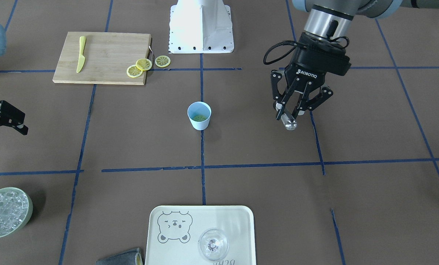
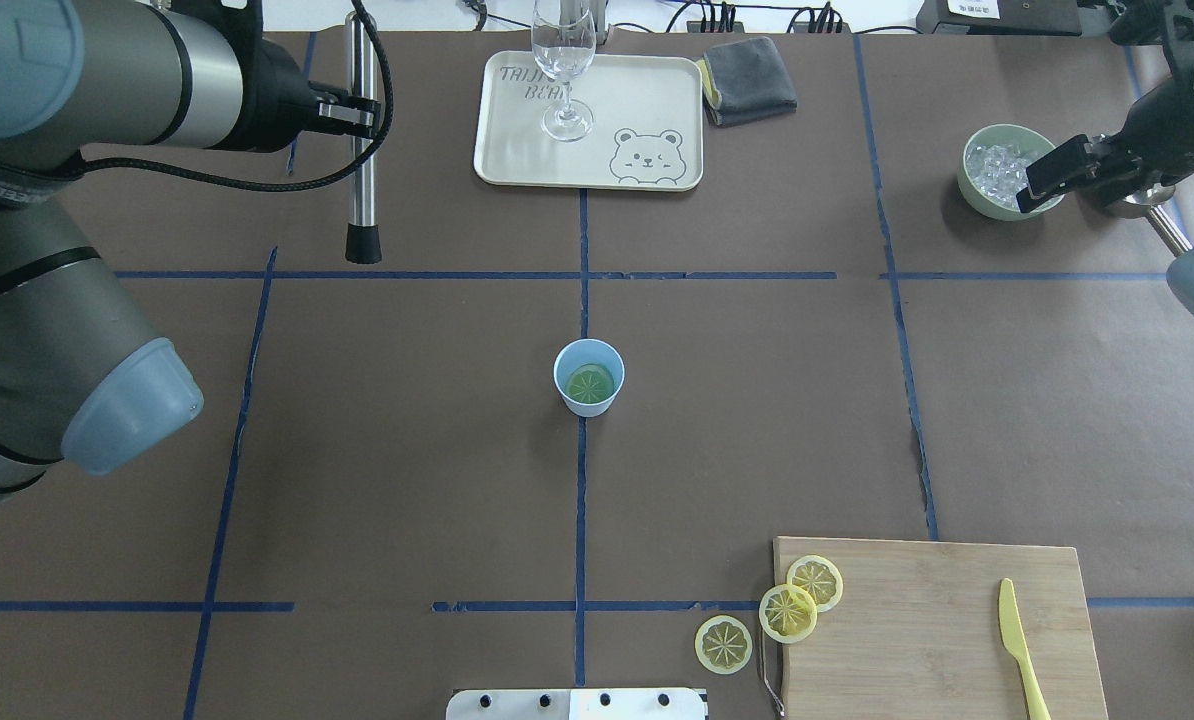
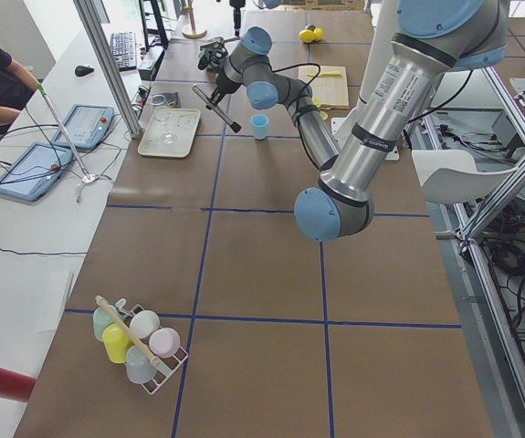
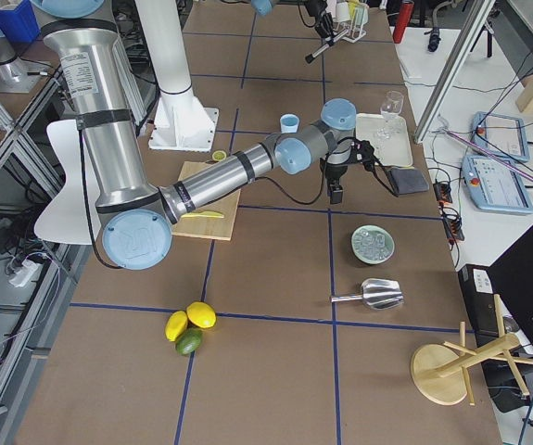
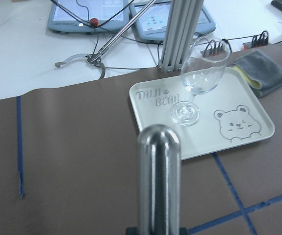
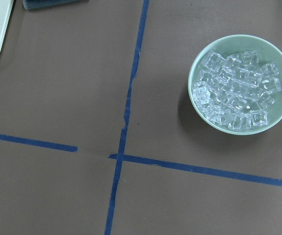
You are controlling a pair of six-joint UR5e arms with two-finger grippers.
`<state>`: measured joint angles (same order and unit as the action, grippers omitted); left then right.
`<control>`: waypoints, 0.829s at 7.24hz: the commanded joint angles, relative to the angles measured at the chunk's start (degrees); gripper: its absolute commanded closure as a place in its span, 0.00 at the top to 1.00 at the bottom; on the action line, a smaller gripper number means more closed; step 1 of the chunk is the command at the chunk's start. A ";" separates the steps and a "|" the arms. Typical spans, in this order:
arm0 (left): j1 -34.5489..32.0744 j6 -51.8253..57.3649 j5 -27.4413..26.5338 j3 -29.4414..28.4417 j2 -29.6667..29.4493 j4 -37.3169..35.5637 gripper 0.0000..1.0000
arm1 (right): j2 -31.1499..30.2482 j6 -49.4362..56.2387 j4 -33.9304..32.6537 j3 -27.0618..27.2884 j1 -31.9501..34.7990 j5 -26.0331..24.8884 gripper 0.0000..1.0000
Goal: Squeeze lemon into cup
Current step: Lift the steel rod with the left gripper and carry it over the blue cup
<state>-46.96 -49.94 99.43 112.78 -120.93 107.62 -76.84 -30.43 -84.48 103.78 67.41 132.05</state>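
Note:
The pale blue cup (image 1: 199,115) stands at the table's middle, also in the overhead view (image 2: 588,377). One lemon slice (image 2: 590,383) lies flat inside it. Three more slices (image 1: 144,64) lie at the edge of the wooden cutting board (image 1: 102,57). My left gripper (image 1: 289,112) is shut on a steel rod with a black tip (image 2: 362,150), held above the table well to the cup's side. The rod shows in the left wrist view (image 5: 159,181). My right gripper (image 1: 4,123) hangs open and empty near the bowl of ice (image 2: 997,165).
A yellow knife (image 1: 81,53) lies on the board. A cream tray (image 2: 647,90) with a clear wine glass (image 2: 563,60) and a grey cloth (image 2: 750,80) sit at the far side. The robot base (image 1: 201,27) stands behind the cup.

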 commanded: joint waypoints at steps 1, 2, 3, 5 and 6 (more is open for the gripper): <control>2.82 -12.23 -6.47 0.76 1.99 16.65 0.00 | -0.15 -0.06 -0.15 0.37 0.00 0.49 1.00; 9.63 -12.90 -18.53 2.51 3.84 18.40 0.00 | -0.24 -0.06 -0.15 0.46 0.26 0.49 1.00; 16.57 -12.91 -31.44 2.18 3.94 18.50 0.00 | -0.76 -0.06 -0.24 0.55 0.70 0.58 1.00; 24.42 -12.38 -46.97 0.17 3.77 18.50 0.00 | -1.20 -0.06 -0.24 0.99 1.06 0.58 1.00; 27.51 -12.12 -52.09 -2.72 2.64 18.50 0.00 | -1.47 -0.24 -0.24 1.16 1.41 0.58 1.00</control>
<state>-23.85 -62.37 55.26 112.83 -117.44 126.05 -77.98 -30.54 -84.72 104.68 68.46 132.62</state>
